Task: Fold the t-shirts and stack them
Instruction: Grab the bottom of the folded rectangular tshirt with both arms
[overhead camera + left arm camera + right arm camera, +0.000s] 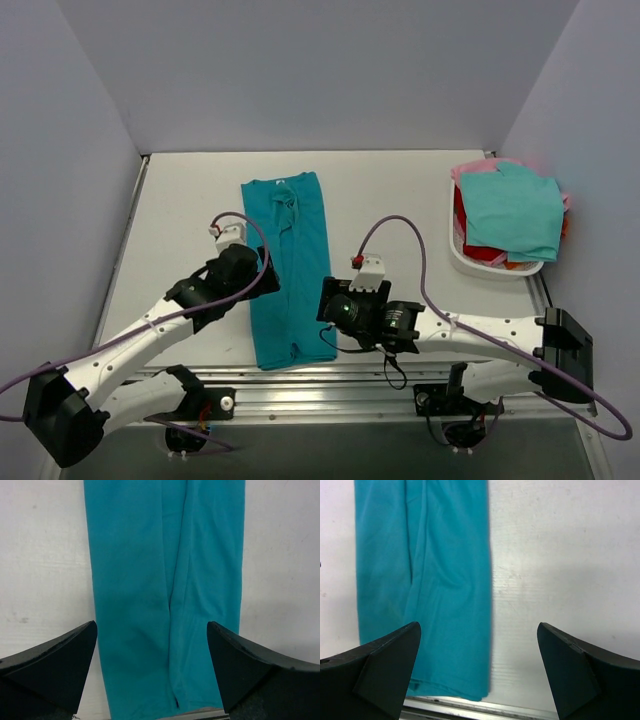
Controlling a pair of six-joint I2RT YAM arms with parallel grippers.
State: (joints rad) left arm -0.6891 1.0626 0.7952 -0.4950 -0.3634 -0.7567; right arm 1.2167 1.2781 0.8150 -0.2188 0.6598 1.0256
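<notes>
The teal-blue t-shirt (290, 270) lies flat on the white table (400, 200), folded lengthwise into a long narrow strip. Its collar is at the far end and its hem is at the table's near edge.

The left gripper (152, 670) hangs over the shirt's left side. Its jaws are spread wide and released, and the cloth shows between the two black fingers (60, 665). The right gripper (479, 670) is at the shirt's right edge near the hem. It is also released, with bare table under most of its gap.

From the wrist views, neither set of fingertips seems to press the cloth, though contact is hard to judge.

Well to the right of the shirt, a white basket (470, 262) holds a heap of shirts. An aqua-green t-shirt (510, 210) lies on top, with a red t-shirt (475, 250) and a pink t-shirt (470, 168) beneath.
</notes>
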